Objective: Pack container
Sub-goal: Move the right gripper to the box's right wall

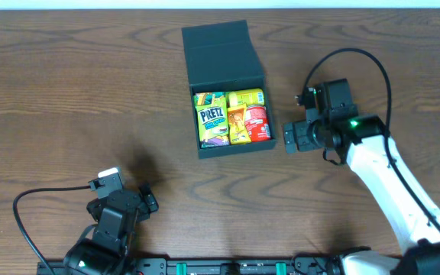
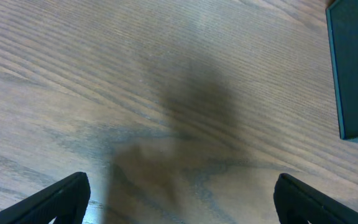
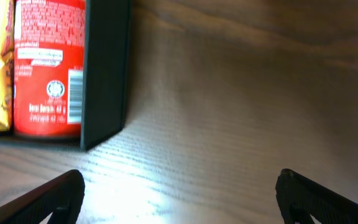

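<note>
Matte cardboard container (image 1: 220, 50) sits lid-back, and the glossy red can (image 3: 45, 62) inside is cut off up close. Left gripper (image 2: 182, 185) and right gripper (image 3: 180, 180) both gape empty.

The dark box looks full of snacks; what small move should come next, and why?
Probably raise the right tool toward the open lid to fold it shut: the container already holds the Pretz box, yellow pack and red can, and that tool sits open beside it.

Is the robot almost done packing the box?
Nearly. About six snacks sit in the container, among them the Pretz box, a yellow pack and a red can. The left gripper and right gripper are open, holding nothing. The lid stands open, so closing it seems left.
</note>
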{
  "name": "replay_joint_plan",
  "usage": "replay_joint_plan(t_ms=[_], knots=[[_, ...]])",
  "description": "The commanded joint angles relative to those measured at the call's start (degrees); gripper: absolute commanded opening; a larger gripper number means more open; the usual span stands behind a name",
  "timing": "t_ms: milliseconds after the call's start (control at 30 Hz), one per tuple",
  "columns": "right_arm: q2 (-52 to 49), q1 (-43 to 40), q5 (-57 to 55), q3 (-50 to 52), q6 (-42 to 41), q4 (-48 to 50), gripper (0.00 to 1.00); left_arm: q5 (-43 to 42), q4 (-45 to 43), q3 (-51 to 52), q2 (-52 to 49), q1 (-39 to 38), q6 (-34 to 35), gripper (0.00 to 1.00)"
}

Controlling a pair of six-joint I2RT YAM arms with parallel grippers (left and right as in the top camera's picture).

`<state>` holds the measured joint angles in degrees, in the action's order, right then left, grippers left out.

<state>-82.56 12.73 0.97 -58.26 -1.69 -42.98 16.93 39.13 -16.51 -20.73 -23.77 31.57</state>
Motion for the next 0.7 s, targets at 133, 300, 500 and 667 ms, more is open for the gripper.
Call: replay_joint_plan(t_ms=[133,300,500,667], knots=[[-4.9,1.2,2.36,-5.95,1.31,0.33,0.99,1.09,0.07,-0.02,0.11,0.13,0.61,0.95],[-7.02,2.95,2.97,-6.6,1.31,0.37,0.96,1.09,0.07,-0.02,0.11,0.13,0.59,0.95],[-9.99,3.5,3.58,-6.6,1.31,1.42,0.73,1.09,0.07,-0.02,0.11,0.13,0.61,0.95],[-10.16,3.48,3.56,-6.58,1.31,1.88,0.55,1.09,0.04,-0.02,0.11,0.13,0.61,0.95]])
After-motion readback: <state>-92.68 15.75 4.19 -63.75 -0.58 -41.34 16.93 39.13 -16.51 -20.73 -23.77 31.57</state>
